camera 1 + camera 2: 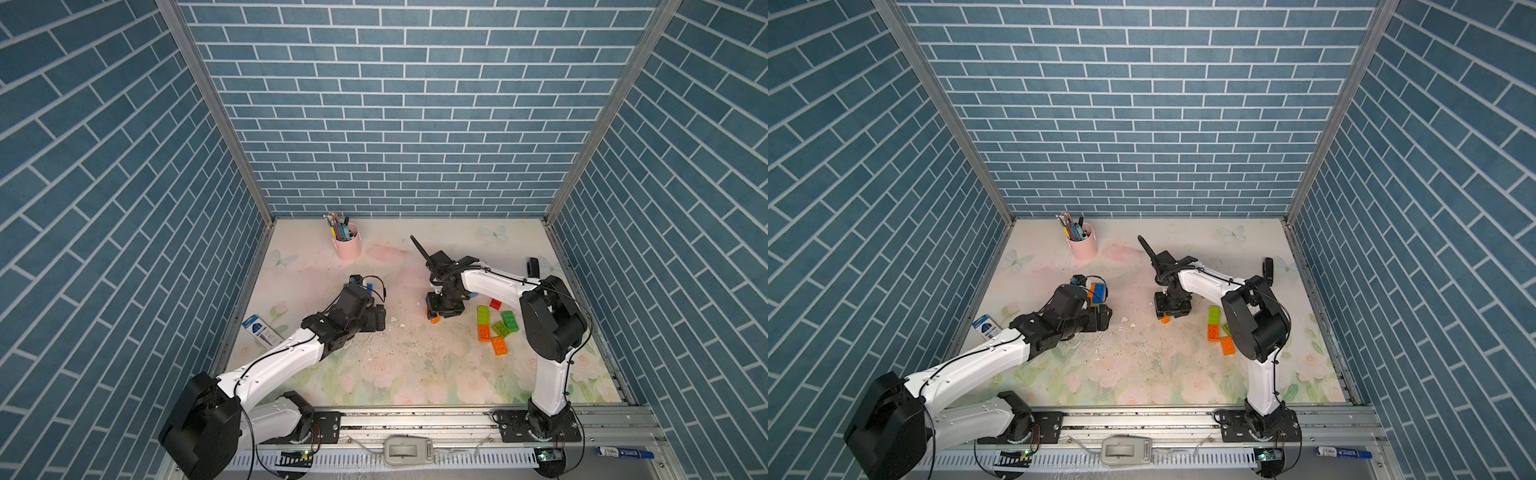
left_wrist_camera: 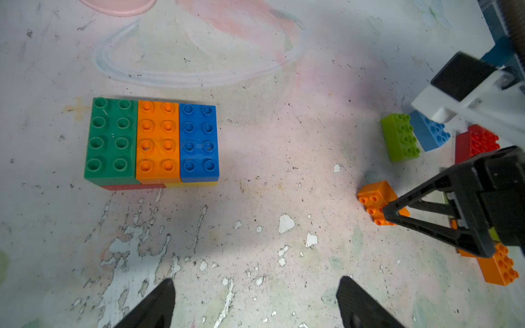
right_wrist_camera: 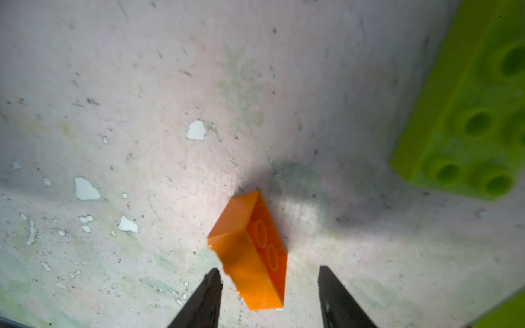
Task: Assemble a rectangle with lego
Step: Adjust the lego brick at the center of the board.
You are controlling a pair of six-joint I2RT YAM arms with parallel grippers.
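One pink pen cup [image 1: 347,246]; its pens are too crowded to count. The joined block [image 2: 152,142] nearer the cup shows five bricks — one green top brick [image 2: 110,139], one orange top brick [image 2: 157,139], one blue top brick [image 2: 199,142], and beneath them one red edge [image 2: 133,187] and one yellow edge [image 2: 193,184]. Farther from the cup lie eight more: three loose orange bricks [image 1: 483,332] [image 1: 499,345] [image 1: 434,319], two loose lime bricks [image 1: 483,314] [image 1: 501,329], one loose dark green brick [image 1: 510,321], one loose red brick [image 1: 495,304], one loose blue brick [image 2: 429,133]. Well apart from the cup: one packet [image 1: 262,330], one marker [image 1: 623,453].
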